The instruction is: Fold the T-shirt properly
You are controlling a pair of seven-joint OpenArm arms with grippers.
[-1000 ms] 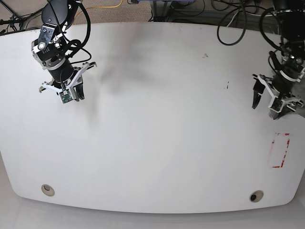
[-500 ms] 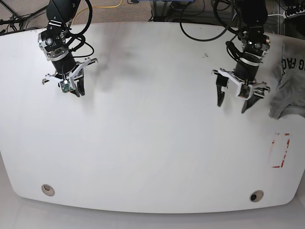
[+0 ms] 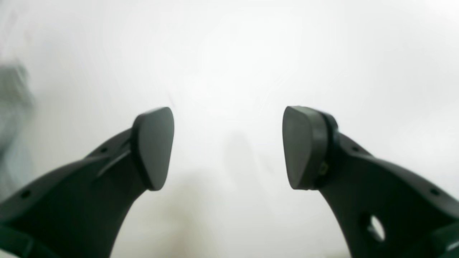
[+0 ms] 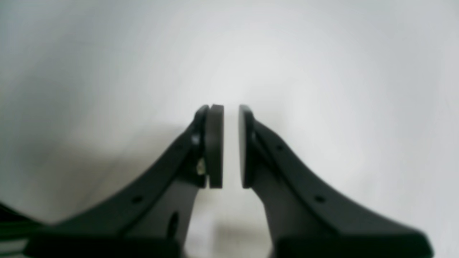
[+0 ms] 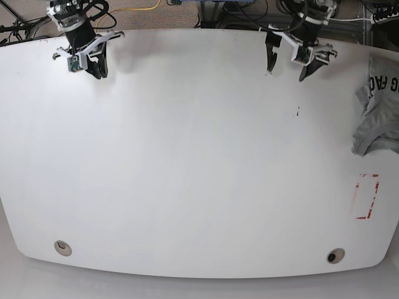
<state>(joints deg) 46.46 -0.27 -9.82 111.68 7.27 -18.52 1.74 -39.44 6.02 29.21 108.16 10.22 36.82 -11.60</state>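
The heather-grey T-shirt (image 5: 376, 106) lies crumpled at the table's right edge, with black letters showing and part of it cut off by the frame. My left gripper (image 5: 287, 73) hangs open and empty over the table's far edge, well left of the shirt. In the left wrist view its fingers (image 3: 154, 147) stand wide apart over bare white table, with a blurred grey patch (image 3: 12, 96) at the left edge. My right gripper (image 5: 97, 73) is at the far left corner. The right wrist view shows this gripper (image 4: 231, 147) with its pads almost together and nothing between them.
The white table (image 5: 199, 162) has a red rectangular mark (image 5: 366, 197) near its right edge. Two round holes (image 5: 62, 248) (image 5: 335, 256) sit near the front edge. A small dark speck (image 5: 297, 113) marks the surface. Cables (image 5: 237, 12) lie behind the far edge.
Both arms have drawn back toward the table's far edge. The left arm left the right edge, and the T-shirt now shows there. Neither gripper's opening has changed.
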